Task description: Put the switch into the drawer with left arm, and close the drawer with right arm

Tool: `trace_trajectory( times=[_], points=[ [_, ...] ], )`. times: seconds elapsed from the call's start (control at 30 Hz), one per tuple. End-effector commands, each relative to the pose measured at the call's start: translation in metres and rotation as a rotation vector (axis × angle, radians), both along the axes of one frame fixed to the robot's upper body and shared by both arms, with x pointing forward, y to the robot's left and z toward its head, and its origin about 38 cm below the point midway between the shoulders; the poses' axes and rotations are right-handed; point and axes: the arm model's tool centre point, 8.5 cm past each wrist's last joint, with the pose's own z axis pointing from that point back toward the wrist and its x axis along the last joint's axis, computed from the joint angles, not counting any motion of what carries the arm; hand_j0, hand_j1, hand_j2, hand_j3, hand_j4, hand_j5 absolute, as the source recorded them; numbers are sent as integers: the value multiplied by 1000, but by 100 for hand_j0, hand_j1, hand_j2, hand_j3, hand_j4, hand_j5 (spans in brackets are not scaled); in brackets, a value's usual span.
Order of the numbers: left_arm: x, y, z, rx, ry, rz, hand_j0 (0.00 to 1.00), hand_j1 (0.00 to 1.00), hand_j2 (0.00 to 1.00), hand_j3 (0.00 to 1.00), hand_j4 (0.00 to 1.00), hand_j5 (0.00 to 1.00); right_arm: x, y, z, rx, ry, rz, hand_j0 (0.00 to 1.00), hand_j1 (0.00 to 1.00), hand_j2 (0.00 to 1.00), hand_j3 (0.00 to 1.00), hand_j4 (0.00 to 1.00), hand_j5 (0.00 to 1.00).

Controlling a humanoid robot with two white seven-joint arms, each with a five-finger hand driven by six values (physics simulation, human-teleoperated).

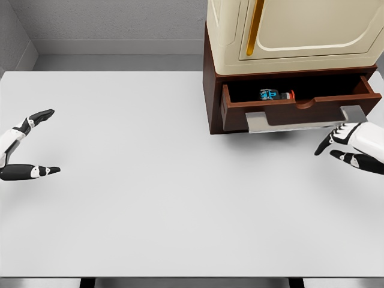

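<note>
Right robot hand (347, 144), fingers spread and empty, hovers just below the open drawer (300, 110) where the switch (275, 94) already lies, so that stiff, likely smooth-sliding front is best pushed at its grey handle (306, 120), while the left robot hand (27, 147) rests open over the counter (168, 198).

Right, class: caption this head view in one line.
Switch lies in the open drawer; right hand open near its front, left hand open.

You've got a blue-and-black switch (270, 94) with a red end, a dark brown drawer (300, 111) with grey handle (312, 122), cream cabinet (300, 30), and white table (150, 180).
</note>
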Motion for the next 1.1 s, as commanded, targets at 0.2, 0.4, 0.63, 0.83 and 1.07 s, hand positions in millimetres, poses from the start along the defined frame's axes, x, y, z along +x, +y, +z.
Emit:
trace_trajectory(
  times=[0.2, 0.4, 0.63, 0.83, 1.07],
  points=[
    [0, -1, 0, -2, 1, -1, 100, 100, 100, 100, 100, 100, 2, -1, 0, 9, -2, -9, 51, 51, 51, 51, 51, 51],
    [1, -2, 0, 4, 0, -4, 100, 100, 100, 100, 100, 100, 7, -6, 0, 1, -3, -23, 52, 52, 52, 52, 52, 52],
    [1, -3, 0, 0, -2, -3, 100, 100, 100, 100, 100, 100, 15, -3, -3, 16, -10, -23, 52, 52, 52, 52, 52, 52],
    [1, -4, 0, 1, -3, -6, 100, 100, 100, 100, 100, 100, 25, 10, -7, 28, -18, 1, 52, 52, 52, 52, 52, 52],
    [0, -4, 0, 1, -1, -6, 100, 100, 100, 100, 100, 100, 36, 9, -12, 29, -19, -12, 53, 53, 53, 53, 53, 53]
  ],
)
